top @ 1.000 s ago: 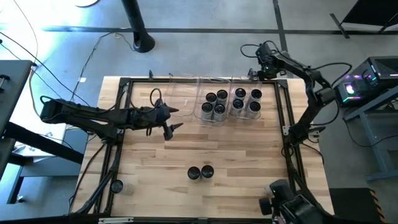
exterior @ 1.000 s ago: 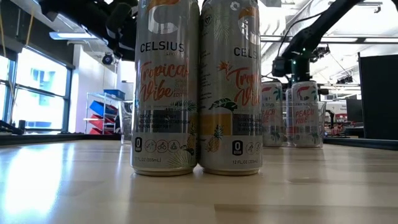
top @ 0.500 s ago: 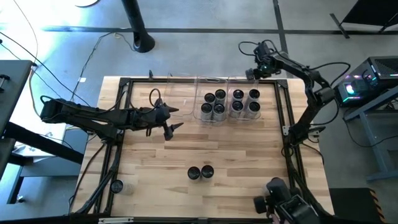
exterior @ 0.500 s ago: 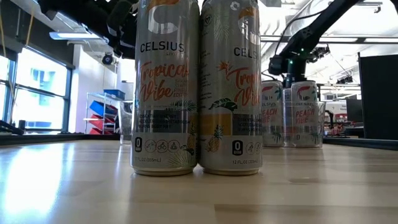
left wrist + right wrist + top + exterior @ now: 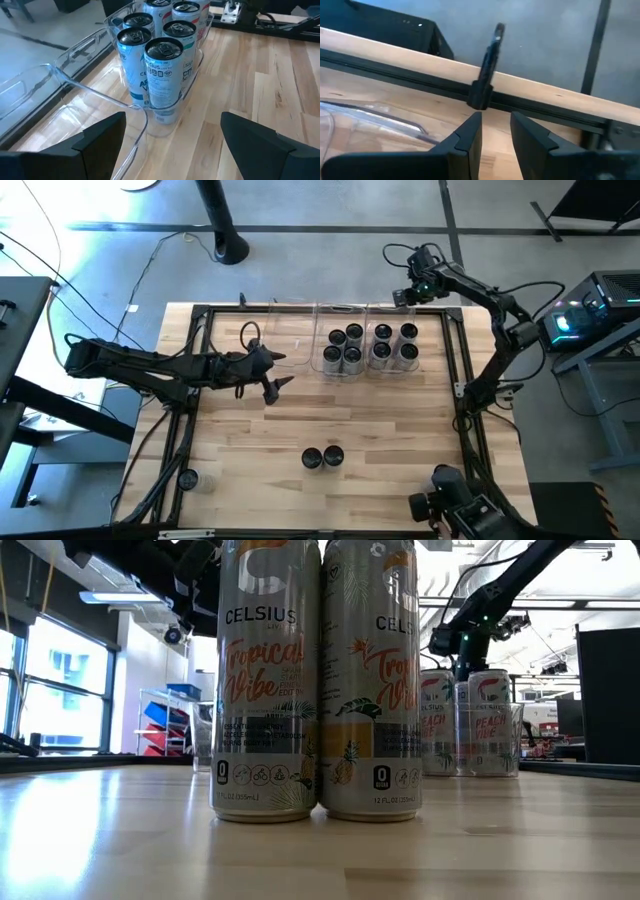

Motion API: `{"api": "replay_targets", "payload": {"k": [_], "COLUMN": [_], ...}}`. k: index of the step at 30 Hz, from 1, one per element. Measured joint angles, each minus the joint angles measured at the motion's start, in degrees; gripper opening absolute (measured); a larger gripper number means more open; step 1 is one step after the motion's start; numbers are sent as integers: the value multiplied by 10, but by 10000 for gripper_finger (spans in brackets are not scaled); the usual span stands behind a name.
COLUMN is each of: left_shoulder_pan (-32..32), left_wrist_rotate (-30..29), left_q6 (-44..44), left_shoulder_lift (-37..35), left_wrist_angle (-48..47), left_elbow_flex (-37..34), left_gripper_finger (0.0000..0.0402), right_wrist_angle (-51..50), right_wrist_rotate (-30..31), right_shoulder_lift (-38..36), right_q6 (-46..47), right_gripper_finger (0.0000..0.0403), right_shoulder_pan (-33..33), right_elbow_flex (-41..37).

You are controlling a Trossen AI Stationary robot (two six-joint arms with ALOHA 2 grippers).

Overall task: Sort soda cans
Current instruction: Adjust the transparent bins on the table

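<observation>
Your two loose Celsius cans [image 5: 322, 457] look rigid, smooth, probably slippery; grasp mid-body; left gripper [image 5: 274, 375] gapes wide, empty; right gripper [image 5: 403, 297] nearly closed, empty.

light: bright, even, daylight from window [image 5: 55, 680] | glare: pale sheen on table [image 5: 120, 830], blown-out ceiling lights | shadows: soft | focus: near cans [image 5: 318, 680] sharp, room behind soft

Two Celsius Tropical Vibe cans [image 5: 318, 680] stand touching on the wooden table [image 5: 120, 840] close ahead; farther back, Peach Vibe cans [image 5: 470, 722] sit beneath my right arm [image 5: 500, 590].
</observation>
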Motion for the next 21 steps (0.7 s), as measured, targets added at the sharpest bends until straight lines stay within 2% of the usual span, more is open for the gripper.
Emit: {"api": "replay_targets", "payload": {"k": [11, 16, 21], "left_shoulder_pan": [0, 21, 49], "left_wrist_rotate": [-12, 14, 15], "left_q6": [-17, -87, -136], "left_shoulder_lift": [0, 0, 5], "left_wrist_angle": [-26, -108, -183], "left_elbow_flex": [16, 16, 16], "left_gripper_finger": [319, 319, 319], "right_wrist_angle": [-68, -92, -86], "right_wrist_rotate": [34, 41, 31], "right_shoulder_lift": [-42, -32, -13], "right_q6": [7, 11, 10], "right_gripper_finger": [96, 96, 96], "right_shoulder_pan": [-2, 2, 12], "right_elbow_flex": [0, 0, 0]}}
